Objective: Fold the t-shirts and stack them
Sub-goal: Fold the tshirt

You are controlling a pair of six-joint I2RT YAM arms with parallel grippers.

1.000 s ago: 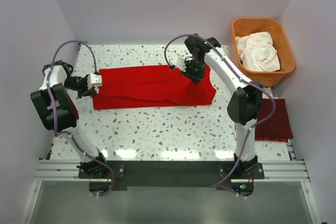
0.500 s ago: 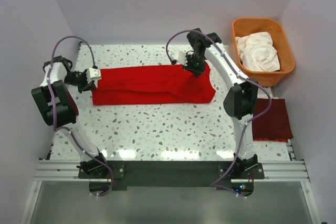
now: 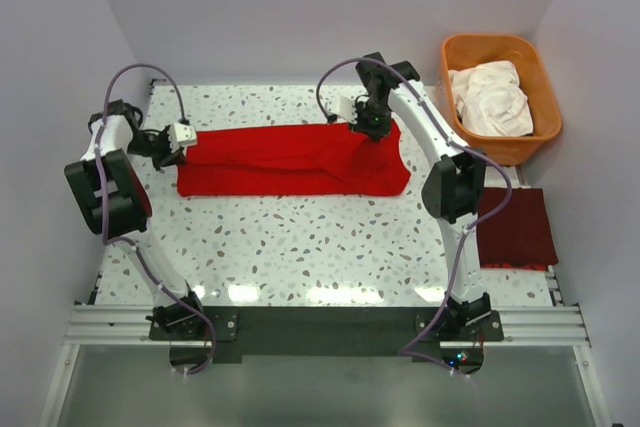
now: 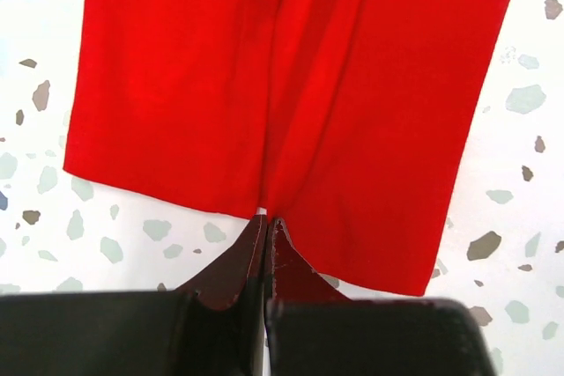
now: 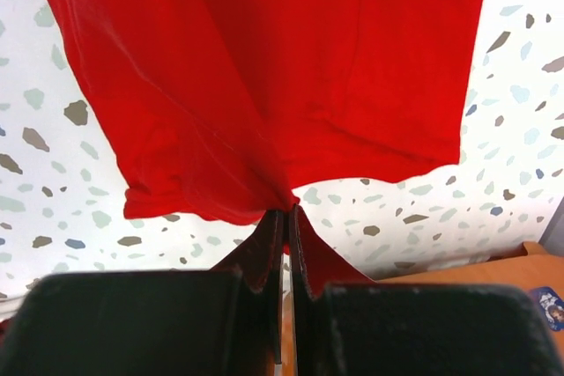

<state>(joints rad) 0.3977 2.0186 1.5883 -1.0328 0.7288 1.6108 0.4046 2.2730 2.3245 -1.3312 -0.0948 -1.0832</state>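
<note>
A red t-shirt (image 3: 290, 159) lies stretched in a long band across the far part of the speckled table. My left gripper (image 3: 185, 137) is shut on its left edge; in the left wrist view the closed gripper (image 4: 267, 222) pinches the cloth (image 4: 291, 77) at a fold. My right gripper (image 3: 372, 125) is shut on the shirt's far right edge; in the right wrist view the gripper (image 5: 285, 211) bunches the cloth (image 5: 264, 68) into a peak. A folded dark red t-shirt (image 3: 516, 227) lies at the right table edge. White shirts (image 3: 490, 97) fill an orange basket (image 3: 545, 82).
The orange basket stands at the far right corner, close to my right arm; its rim shows in the right wrist view (image 5: 476, 270). White walls close in the table at the back and sides. Bare speckled tabletop (image 3: 300, 247) lies in front of the red shirt.
Both grippers have moved away from the arm bases, dragging the red shirt's near edge toward the back. The shirt is now pulled straighter and flatter.
</note>
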